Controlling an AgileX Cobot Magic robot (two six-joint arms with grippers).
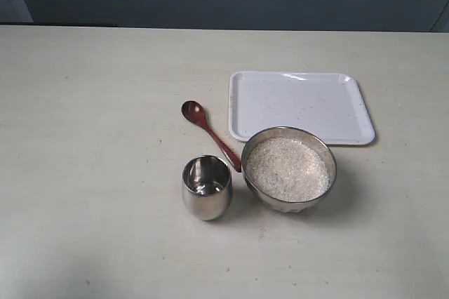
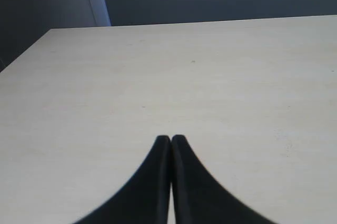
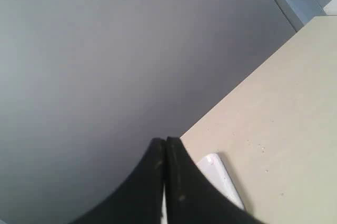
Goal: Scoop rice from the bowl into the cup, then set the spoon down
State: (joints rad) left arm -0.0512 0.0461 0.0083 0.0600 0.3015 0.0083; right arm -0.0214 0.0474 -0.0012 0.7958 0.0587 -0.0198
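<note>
Your left gripper (image 2: pixel 171 139) sits pinched together over the pale table (image 2: pixel 210 77), the slim glossy reddish-brown wooden spoon (image 1: pixel 212 136) lies flat w/ its handle end btwn the small mirror-steel cup (image 1: pixel 207 197) and the round steel bowl (image 1: pixel 244 160) of off-white rice (image 1: pixel 287 168), prob light, stiff, slick, so grab mid-handle, and your right gripper (image 3: pixel 165 141) is closed too.

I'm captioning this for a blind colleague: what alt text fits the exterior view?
A steel bowl full of rice sits on a pale table, with a steel cup close on its left and a reddish wooden spoon lying flat behind the cup. A white tray lies behind the bowl; no robot arm shows.
</note>
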